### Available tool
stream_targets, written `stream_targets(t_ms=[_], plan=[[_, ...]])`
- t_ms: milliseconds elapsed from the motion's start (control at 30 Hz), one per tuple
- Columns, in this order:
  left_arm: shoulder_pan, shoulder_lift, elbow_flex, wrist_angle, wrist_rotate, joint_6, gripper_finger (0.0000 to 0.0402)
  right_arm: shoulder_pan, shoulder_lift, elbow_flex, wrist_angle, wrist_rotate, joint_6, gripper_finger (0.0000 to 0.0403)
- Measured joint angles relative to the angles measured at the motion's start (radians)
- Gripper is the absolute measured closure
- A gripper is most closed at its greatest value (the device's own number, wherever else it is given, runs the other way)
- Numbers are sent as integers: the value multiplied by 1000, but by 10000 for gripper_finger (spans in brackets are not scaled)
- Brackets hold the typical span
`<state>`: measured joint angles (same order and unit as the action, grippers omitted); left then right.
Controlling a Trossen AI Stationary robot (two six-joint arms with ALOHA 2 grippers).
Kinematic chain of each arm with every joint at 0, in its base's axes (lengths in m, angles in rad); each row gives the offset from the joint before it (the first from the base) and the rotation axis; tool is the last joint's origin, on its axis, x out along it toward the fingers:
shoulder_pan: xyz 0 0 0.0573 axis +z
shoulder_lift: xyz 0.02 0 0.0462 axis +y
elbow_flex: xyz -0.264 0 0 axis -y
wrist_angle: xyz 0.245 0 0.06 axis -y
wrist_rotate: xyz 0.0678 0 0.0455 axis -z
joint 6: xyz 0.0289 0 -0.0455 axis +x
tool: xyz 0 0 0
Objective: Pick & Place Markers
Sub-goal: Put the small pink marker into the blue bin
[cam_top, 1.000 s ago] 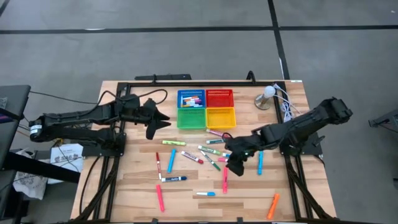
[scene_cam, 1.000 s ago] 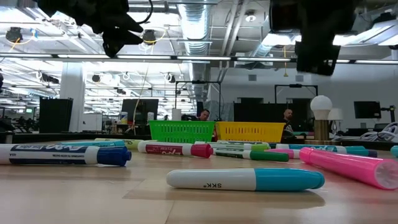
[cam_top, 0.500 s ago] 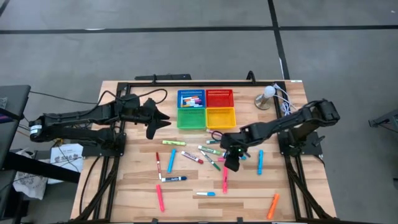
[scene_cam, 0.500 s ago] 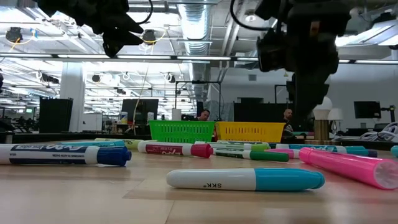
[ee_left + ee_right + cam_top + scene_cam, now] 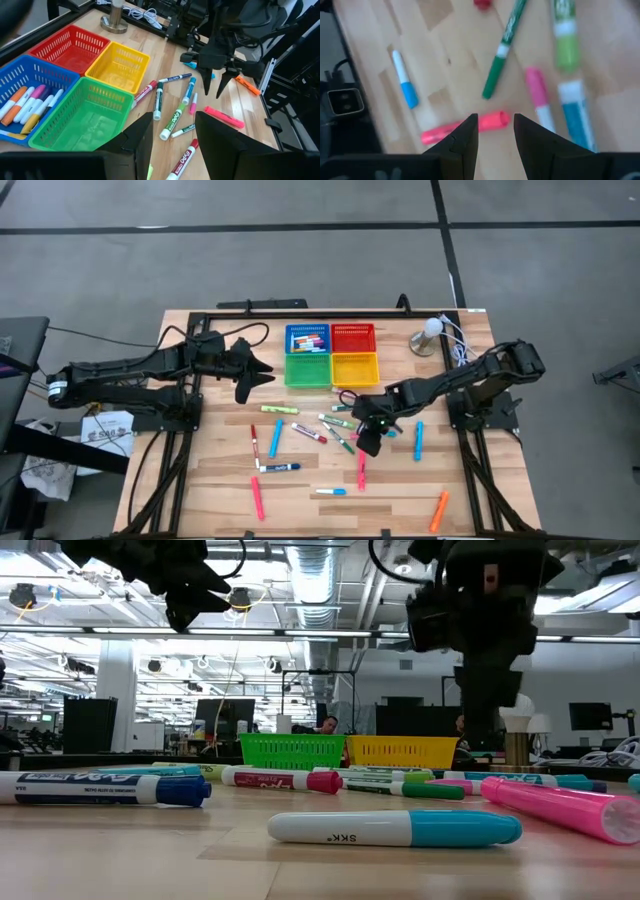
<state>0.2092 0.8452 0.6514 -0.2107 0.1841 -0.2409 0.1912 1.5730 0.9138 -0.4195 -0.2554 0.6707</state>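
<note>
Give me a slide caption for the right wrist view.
Right tool, open and empty, above scattered markers on the wooden table.

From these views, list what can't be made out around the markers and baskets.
- Blue basket: how many markers it holds; too small in the high view, cut off by the edge in the left wrist view.
- Green basket and yellow basket: contents hidden by their walls in the low view.
- Markers under the right gripper: covered by the arm in the high view.
- Marker labels: blurred in the right wrist view.
</note>
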Motion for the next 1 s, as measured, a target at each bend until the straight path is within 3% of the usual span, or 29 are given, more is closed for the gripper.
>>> stream_targets(t_ms=[133,233,1000], plan=[[0,0,0,2,0,0,257,41,6,31,-62,154,-41,288],[0,0,0,3,0,0,257,57,19,46,-128,212,-45,288],[0,0,0,10,0,0,257,101,127,56,-120,258,-157,288]])
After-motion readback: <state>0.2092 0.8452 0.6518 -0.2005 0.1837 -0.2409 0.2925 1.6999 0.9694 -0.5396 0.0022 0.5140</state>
